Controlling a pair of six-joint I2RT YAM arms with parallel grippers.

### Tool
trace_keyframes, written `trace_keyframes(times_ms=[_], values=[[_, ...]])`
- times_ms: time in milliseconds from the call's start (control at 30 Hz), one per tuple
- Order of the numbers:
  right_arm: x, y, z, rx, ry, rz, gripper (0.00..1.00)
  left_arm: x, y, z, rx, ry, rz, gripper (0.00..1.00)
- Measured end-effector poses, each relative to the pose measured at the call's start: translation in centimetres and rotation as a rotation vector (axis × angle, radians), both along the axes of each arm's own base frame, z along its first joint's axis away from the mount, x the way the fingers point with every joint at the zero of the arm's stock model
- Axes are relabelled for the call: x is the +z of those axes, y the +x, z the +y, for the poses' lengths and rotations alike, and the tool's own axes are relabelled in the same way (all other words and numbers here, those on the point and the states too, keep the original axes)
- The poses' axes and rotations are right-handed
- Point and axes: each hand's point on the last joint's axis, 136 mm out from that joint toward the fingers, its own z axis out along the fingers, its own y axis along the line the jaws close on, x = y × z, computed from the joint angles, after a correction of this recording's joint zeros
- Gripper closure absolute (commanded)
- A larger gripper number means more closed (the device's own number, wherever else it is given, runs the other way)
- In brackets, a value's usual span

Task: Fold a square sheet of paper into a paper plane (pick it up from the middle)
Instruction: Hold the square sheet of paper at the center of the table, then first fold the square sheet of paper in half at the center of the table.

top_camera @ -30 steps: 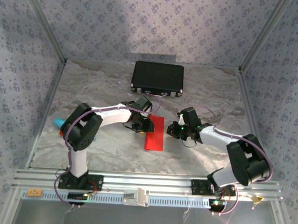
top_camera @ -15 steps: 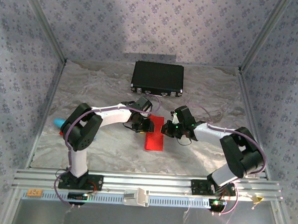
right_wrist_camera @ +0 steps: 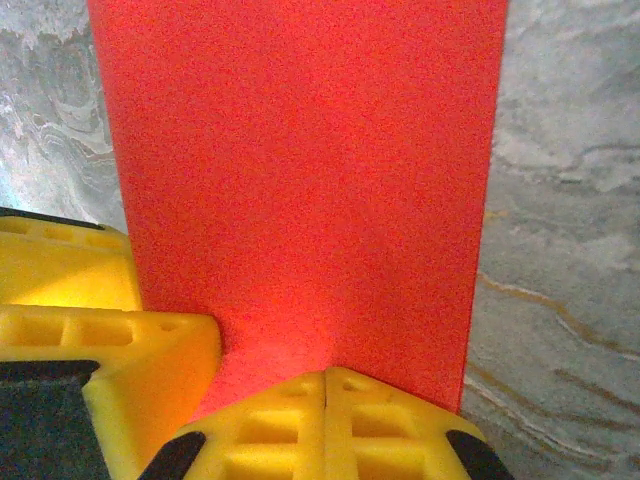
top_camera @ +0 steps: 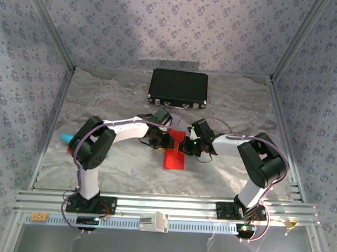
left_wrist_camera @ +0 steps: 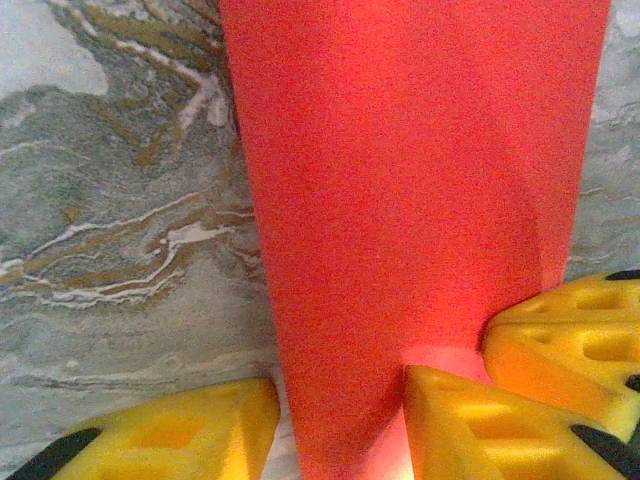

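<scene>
The square sheet of paper (top_camera: 175, 156) is bright red and lies flat on the marbled table, folded into a long narrow strip with a rectangular outline. My left gripper (top_camera: 169, 142) is low over the middle of its left edge. In the left wrist view the left gripper (left_wrist_camera: 340, 400) is open: one finger is on the table left of the paper (left_wrist_camera: 400, 180), the other rests on the paper. My right gripper (top_camera: 185, 146) sits beside it from the right. In the right wrist view it (right_wrist_camera: 327, 375) is shut, tips together and pressed down on the paper (right_wrist_camera: 300, 150).
A black rectangular case (top_camera: 178, 86) lies at the back centre of the table. A small turquoise object (top_camera: 66, 137) sits at the left edge behind the left arm's elbow. Patterned walls and metal posts enclose the table. The two grippers' fingers almost touch over the paper.
My right arm has swung left from beside the paper, and its shut gripper now rests on the paper next to the left gripper. The left arm and the paper have stayed put.
</scene>
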Motion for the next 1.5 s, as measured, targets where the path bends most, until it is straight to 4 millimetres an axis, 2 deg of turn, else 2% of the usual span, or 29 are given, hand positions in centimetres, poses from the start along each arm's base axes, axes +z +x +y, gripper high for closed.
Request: trace_keyframes(times_ms=[200, 467, 600, 700, 833, 967, 1033, 1200, 1500], values=[[-0.2, -0.1, -0.1, 0.022, -0.008, -0.016, 1.0, 0.0, 0.0, 0.0, 0.0, -0.001, 0.0, 0.58], [-0.1, 0.2, -0.9, 0.079, -0.034, -0.042, 1.0, 0.9, -0.1, -0.2, -0.006, -0.026, -0.042, 0.52], [-0.2, 0.7, -1.6, 0.117, -0.062, -0.042, 1.0, 1.9, 0.3, 0.8, 0.03, -0.039, -0.096, 0.48], [-0.2, 0.9, -1.8, 0.141, -0.073, -0.04, 1.0, 4.1, 1.2, 1.1, 0.066, -0.106, -0.145, 0.54], [-0.2, 1.0, -2.0, 0.156, -0.077, -0.04, 1.0, 6.9, 2.4, 0.2, 0.092, -0.255, -0.179, 0.7], [-0.2, 1.0, -2.1, 0.158, -0.078, -0.04, 1.0, 7.7, 2.6, -1.5, 0.074, -0.395, -0.132, 0.88], [-0.2, 1.0, -2.1, 0.157, -0.079, -0.04, 1.0, 7.3, 2.5, -2.5, 0.061, -0.455, -0.095, 0.99], [-0.2, 1.0, -2.1, 0.156, -0.076, -0.04, 1.0, 5.2, 1.7, -3.5, 0.06, -0.501, 0.002, 1.0], [-0.3, 1.0, -2.2, 0.155, -0.064, -0.041, 1.0, 4.1, 1.4, -3.9, 0.06, -0.515, 0.044, 1.0]])
